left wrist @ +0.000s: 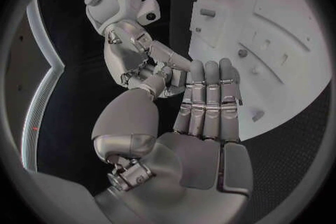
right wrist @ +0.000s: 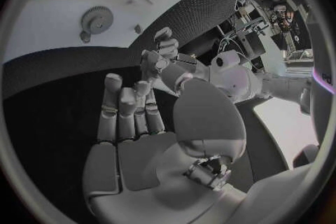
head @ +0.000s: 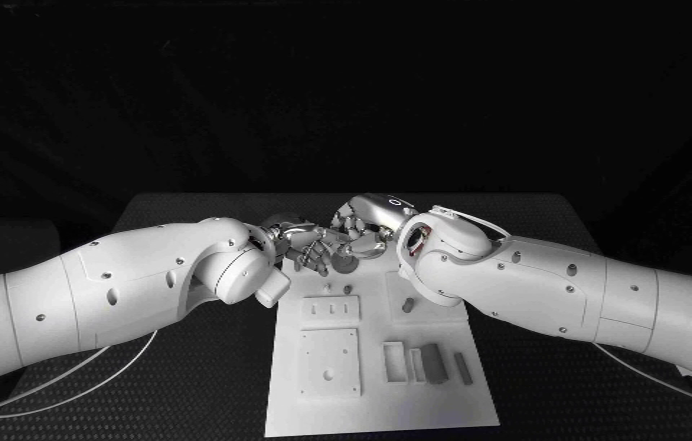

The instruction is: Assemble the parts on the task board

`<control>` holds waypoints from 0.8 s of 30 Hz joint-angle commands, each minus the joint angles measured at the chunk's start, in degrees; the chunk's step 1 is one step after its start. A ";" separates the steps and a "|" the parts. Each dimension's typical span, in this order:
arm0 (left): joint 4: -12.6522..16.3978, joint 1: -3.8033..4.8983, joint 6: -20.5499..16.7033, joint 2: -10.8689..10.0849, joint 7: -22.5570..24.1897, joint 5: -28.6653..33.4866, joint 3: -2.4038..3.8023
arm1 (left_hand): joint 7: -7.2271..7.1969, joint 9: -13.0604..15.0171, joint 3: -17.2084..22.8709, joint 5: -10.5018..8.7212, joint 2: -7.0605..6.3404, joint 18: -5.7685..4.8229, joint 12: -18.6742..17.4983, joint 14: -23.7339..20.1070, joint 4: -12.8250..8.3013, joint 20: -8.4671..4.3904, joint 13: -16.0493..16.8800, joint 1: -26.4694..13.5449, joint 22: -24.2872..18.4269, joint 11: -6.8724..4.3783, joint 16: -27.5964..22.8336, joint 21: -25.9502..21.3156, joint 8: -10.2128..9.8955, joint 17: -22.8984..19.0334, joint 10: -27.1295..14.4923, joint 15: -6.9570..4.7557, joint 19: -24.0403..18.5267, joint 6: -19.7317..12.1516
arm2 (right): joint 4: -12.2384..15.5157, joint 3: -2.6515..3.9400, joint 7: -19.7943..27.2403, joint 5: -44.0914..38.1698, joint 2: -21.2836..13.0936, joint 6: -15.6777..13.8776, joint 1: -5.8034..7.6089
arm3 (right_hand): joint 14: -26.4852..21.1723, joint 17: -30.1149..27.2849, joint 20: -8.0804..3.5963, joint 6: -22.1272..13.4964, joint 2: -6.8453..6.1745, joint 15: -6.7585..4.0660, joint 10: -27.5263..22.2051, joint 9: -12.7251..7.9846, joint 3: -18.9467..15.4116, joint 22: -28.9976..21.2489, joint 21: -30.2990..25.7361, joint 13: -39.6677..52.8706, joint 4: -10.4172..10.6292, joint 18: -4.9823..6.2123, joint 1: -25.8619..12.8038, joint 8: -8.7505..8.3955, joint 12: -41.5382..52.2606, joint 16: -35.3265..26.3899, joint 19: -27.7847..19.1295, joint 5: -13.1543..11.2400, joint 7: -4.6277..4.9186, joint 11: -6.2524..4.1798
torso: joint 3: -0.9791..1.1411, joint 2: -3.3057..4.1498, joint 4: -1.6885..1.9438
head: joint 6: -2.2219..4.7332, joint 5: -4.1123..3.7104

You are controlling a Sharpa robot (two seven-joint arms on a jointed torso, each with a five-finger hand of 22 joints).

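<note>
**A:** Both hands meet at the far edge of the task board [head: 378, 401]. Left hand [left wrist: 203, 123] is flat, fingers straight, nothing in it. Right hand [right wrist: 133, 123] holds a small grey block.

**B:** Gear [right wrist: 97, 18] sits on the board nearby, grey bars [head: 434, 362] in the near recesses. I'd keep the block pinched while moving.
</note>
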 commanded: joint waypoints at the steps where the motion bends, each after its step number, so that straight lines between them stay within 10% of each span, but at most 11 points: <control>1: 0.62 0.26 -0.20 0.20 1.98 0.96 0.30 | -0.01 0.07 0.04 -0.23 0.71 -0.59 -0.13 -0.31 -0.43 0.11 -0.08 0.08 0.07 -0.35 0.32 -0.14 0.14 -0.07 0.06 0.15 -0.27 0.37 | 0.14 -0.19 1.06 0.05 0.23 1.73 -0.33 | 0.24 0.05 -0.13 2.48 0.03 -0.26 0.28 3.80 0.38 1.10 0.38 0.05 -0.09 -0.10 -0.38 2.44 0.33 0.19 0.48 0.24 1.42 0.07 | 0.01 0.01 -0.05 | 0.02 0.03; 9: 0.65 0.26 -0.16 -0.11 1.53 0.96 0.30 | -1.01 0.90 1.00 -0.14 3.94 -0.68 -0.31 -0.16 -4.39 0.08 -0.42 1.55 0.50 -1.13 0.61 -0.33 1.70 -0.53 0.56 0.09 -0.07 3.52 | -0.12 -0.19 0.76 0.05 0.13 1.48 -0.41 | 0.25 0.05 -0.14 2.51 0.05 -0.27 0.29 3.81 0.41 1.09 0.39 0.05 -0.11 -0.10 -0.37 2.43 0.33 0.20 0.48 0.24 1.41 0.06 | 0.03 0.01 -0.05 | -0.08 -0.02; 24: 0.78 0.26 0.31 -0.43 0.91 0.59 0.30 | -2.30 2.91 7.28 -0.05 3.27 -1.07 -0.20 0.34 -5.75 -0.21 -0.94 2.72 1.49 -1.99 1.55 -0.52 3.38 -1.29 2.03 -0.13 0.52 6.79 | -0.56 -0.19 0.36 0.06 0.19 1.65 -0.60 | 0.32 0.05 -0.20 2.58 0.03 -0.29 0.36 3.83 0.46 1.08 0.44 0.05 -0.13 -0.10 -0.35 2.42 0.36 0.22 0.53 0.24 1.37 0.03 | 0.06 0.02 -0.01 | -0.36 -0.06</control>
